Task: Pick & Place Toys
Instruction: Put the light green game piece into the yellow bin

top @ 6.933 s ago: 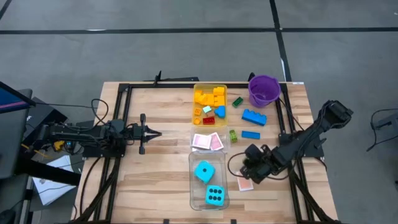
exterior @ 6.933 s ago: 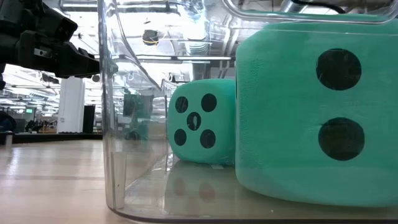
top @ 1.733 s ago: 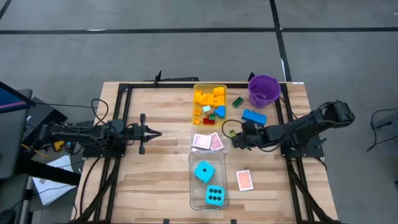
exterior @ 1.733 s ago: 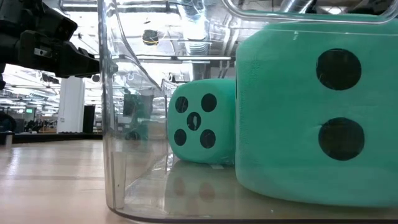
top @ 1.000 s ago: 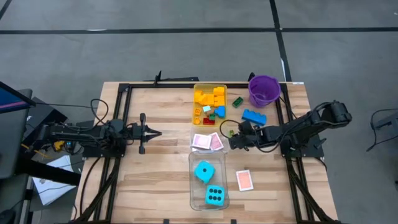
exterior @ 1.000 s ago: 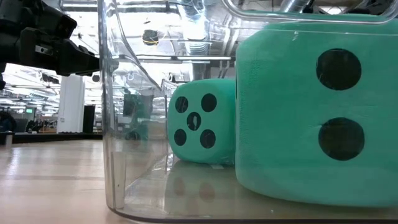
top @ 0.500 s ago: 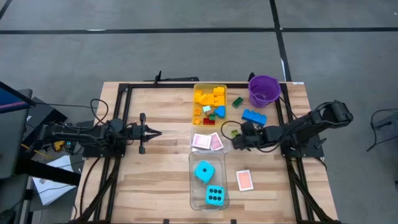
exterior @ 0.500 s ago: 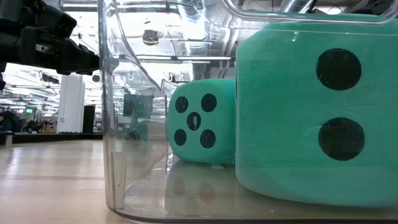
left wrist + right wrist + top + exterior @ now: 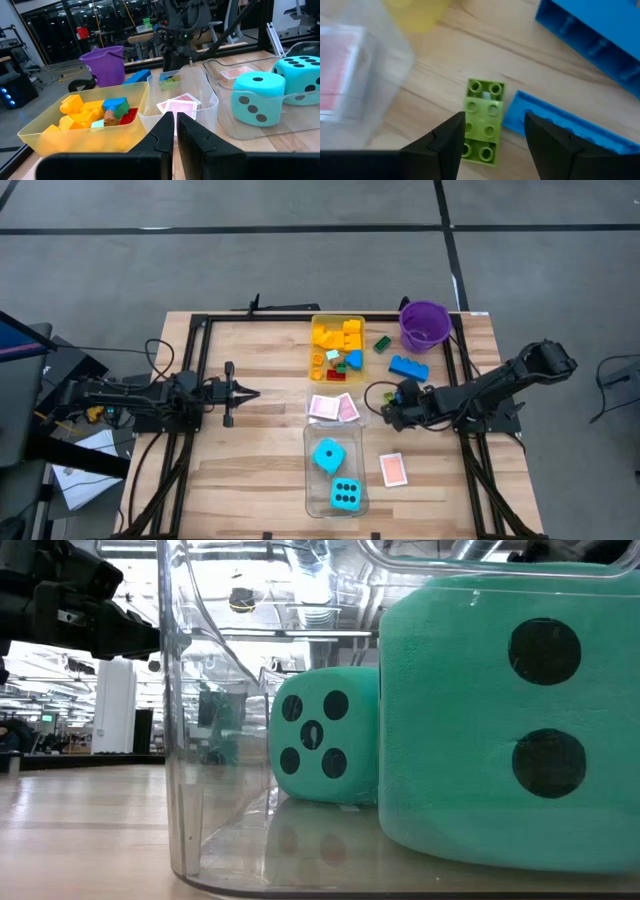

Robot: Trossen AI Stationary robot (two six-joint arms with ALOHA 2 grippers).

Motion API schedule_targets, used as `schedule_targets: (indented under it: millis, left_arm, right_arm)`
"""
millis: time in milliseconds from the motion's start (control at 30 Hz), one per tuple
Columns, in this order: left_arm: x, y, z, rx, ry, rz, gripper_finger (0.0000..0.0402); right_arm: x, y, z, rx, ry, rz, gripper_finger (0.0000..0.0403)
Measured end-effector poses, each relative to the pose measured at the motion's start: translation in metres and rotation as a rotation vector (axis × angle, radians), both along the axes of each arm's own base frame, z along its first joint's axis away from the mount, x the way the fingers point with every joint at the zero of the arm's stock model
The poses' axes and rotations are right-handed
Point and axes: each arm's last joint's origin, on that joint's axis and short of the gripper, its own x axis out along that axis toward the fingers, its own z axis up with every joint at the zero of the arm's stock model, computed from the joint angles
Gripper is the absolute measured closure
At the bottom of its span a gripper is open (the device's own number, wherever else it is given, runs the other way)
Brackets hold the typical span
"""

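Now the right gripper [image 9: 492, 145], slid up the picture near the centre of the high view, hangs spread over the lime green brick [image 9: 483, 121], not pinching; the pick is pending. At centre-left, the left gripper [image 9: 175, 131] waits pressed together.

Lying flat, studs up, just beside the end of a flat blue plate [image 9: 555, 131]: a lime-green brick [image 9: 483, 121]. Sitting piled in the yellow-tinted tray [image 9: 322, 323]: yellow, orange, blue, green and red bricks [image 9: 339, 346]. Resting beside that tray: a small green brick [image 9: 382, 343] and a big blue brick [image 9: 408, 367]. Sitting below it: two cyan dotted dice [image 9: 338, 474] and pink-backed cards [image 9: 333, 408], with one card [image 9: 394, 470] lying apart.
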Motion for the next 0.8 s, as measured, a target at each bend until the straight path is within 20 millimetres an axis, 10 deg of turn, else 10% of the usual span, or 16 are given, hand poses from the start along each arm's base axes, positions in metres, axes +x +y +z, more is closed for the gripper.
schedule_targets:
  millis: [800]
  left_arm:
    - [0.000,0.000,0.000,0.000,0.000,0.000,0.0385]
  right_arm:
    - [0.012,0.004,-0.002,-0.003,-0.044,0.023,0.0143]
